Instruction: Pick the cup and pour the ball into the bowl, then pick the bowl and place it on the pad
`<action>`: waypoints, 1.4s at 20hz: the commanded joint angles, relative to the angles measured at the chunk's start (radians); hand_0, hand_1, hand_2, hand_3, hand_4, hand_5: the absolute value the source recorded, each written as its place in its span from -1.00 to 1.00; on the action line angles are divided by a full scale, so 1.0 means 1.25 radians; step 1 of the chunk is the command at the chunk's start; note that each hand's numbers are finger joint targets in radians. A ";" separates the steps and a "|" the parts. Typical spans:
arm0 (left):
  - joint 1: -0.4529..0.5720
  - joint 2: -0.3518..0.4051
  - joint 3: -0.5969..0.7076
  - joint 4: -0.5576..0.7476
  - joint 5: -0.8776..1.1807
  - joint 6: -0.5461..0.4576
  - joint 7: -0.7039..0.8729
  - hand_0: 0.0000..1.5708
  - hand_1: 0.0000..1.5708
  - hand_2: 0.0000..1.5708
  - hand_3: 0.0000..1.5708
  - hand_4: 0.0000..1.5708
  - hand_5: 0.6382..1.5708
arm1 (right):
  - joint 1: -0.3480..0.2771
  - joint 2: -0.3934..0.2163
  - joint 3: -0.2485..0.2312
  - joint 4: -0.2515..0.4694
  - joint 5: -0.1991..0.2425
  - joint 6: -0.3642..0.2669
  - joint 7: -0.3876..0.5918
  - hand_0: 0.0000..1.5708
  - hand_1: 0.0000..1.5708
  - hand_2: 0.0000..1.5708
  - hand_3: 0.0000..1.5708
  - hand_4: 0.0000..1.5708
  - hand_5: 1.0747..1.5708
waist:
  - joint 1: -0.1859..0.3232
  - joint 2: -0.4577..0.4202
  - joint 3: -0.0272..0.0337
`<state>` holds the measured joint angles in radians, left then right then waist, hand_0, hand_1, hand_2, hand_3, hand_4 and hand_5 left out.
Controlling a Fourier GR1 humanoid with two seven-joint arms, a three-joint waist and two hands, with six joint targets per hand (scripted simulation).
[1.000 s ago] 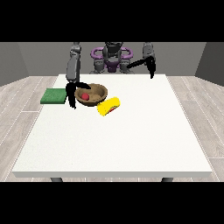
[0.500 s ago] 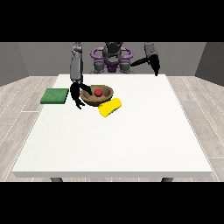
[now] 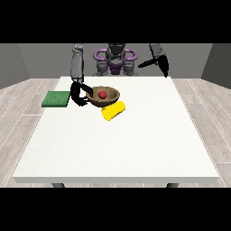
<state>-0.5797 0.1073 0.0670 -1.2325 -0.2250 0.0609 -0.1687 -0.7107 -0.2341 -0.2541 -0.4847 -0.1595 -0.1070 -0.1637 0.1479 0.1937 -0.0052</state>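
Note:
A brown bowl (image 3: 109, 96) with a red ball (image 3: 103, 94) inside hangs slightly above the table, tilted. The hand at the view's left (image 3: 79, 93) grips its left rim with curled fingers. A yellow cup (image 3: 113, 110) lies on its side just in front of the bowl. The green pad (image 3: 56, 99) lies flat at the table's left edge, left of that hand. The hand at the view's right (image 3: 161, 64) is raised high over the table's far right, away from everything.
The white table (image 3: 122, 144) stretches wide towards the camera. The robot's purple and grey torso (image 3: 115, 61) stands behind the far edge.
The bowl with the ball has been lifted off the table and tilted by the hand at the view's left. The hand at the view's right has risen slightly.

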 commanded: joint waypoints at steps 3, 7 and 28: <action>0.048 0.002 0.024 0.037 0.006 0.020 -0.046 -1.00 -1.00 -1.00 -1.00 -1.00 1.00 | -0.026 -0.039 0.016 -0.016 0.001 0.037 0.115 1.00 1.00 1.00 1.00 0.32 0.95 | -0.048 -0.036 0.0041; 0.084 -0.023 0.007 0.037 -0.006 0.039 -0.043 -1.00 -1.00 -1.00 -1.00 -1.00 1.00 | -0.061 -0.083 -0.020 -0.026 -0.036 0.044 0.196 1.00 1.00 1.00 1.00 0.34 0.93 | -0.043 -0.067 0.0042; 0.003 -0.028 0.004 -0.039 -0.046 0.143 -0.134 -1.00 -1.00 -1.00 -1.00 -1.00 0.99 | 0.018 -0.333 -0.150 0.022 -0.134 0.328 0.022 1.00 1.00 1.00 0.84 0.31 0.97 | -0.072 0.203 0.0065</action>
<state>-0.5269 0.0961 0.1003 -1.1959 -0.2540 0.1929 -0.3673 -0.6841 -0.5865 -0.4033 -0.5047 -0.3167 0.2577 -0.0528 0.0323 0.3432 0.0013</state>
